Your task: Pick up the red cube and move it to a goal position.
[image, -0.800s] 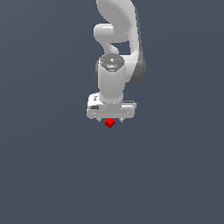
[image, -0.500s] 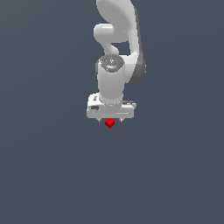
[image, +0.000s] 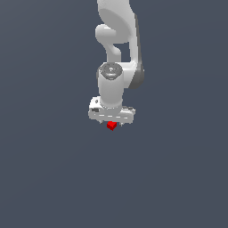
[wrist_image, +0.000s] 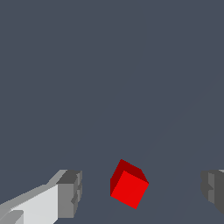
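Red cube (wrist_image: 128, 188) below gripper (wrist_image: 142, 192) fingers (untouched)

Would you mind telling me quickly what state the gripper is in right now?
Gripper: open, holding nothing; the small bright red cube sits below the two grey fingers, touching neither.
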`<state>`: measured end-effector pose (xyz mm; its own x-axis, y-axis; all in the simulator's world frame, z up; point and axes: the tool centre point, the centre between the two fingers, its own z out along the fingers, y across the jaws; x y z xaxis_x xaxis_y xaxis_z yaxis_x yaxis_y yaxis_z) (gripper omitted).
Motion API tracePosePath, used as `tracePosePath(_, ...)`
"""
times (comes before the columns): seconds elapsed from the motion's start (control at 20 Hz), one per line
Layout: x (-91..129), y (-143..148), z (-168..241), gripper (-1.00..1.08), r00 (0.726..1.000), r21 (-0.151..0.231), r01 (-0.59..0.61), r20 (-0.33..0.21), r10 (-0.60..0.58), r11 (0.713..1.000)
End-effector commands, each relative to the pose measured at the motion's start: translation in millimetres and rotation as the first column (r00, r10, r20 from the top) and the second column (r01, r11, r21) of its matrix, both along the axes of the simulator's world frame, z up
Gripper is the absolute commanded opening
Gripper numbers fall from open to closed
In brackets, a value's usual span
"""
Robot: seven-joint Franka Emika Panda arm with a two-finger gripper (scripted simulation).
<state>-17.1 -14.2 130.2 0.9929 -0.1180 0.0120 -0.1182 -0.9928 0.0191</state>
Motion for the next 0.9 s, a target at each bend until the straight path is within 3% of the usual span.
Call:
tracePosePath(0.0, -8, -2, -13, 1.0, 0.998, 0.002, 0.057, -0.001, -0.057, 0.998)
tracePosePath(0.45, -41, -5, -69, 1.0, 0.952, 0.011, 0.305, -0.005, -0.305, 0.952)
tracePosePath(0.85, -58, -2, -101, 1.0, 0.9, 0.017, 0.436, -0.008, -0.436, 0.9)
